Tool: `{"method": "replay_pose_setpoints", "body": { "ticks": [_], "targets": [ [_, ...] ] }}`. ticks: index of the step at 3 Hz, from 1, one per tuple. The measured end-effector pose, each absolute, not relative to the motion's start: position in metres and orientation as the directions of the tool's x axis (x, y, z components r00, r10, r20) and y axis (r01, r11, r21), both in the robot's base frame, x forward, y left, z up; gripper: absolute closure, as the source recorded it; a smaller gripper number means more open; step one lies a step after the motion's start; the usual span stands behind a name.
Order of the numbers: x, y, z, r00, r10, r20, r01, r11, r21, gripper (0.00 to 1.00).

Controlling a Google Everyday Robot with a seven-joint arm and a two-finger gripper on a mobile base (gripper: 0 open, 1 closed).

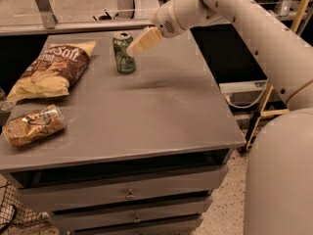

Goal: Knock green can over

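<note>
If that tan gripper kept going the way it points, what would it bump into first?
The green can. The gripper slants down and leftward in the picture, its tip right at the upright can's upper side. Whether they touch yet is unclear, since depth is hard to judge.

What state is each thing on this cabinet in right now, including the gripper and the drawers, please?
green can: upright, not yet knocked over.
gripper: raised off the cabinet top, tip at the green can's upper right side; contact unclear.
large chip bag: lying flat.
foil snack bag: crumpled, lying on its side.
drawers: shut.
</note>
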State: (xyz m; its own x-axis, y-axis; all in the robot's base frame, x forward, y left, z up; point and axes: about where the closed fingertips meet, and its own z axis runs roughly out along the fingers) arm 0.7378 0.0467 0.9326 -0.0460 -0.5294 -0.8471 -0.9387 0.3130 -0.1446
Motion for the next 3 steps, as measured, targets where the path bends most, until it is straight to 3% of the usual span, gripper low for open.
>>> {"method": "replay_pose_setpoints", "body": {
  "ticks": [3],
  "targets": [
    [0.744,0.071,0.917,-0.092,-0.556,-0.826,-0.95,0.298,-0.096,0.0]
  ]
}}
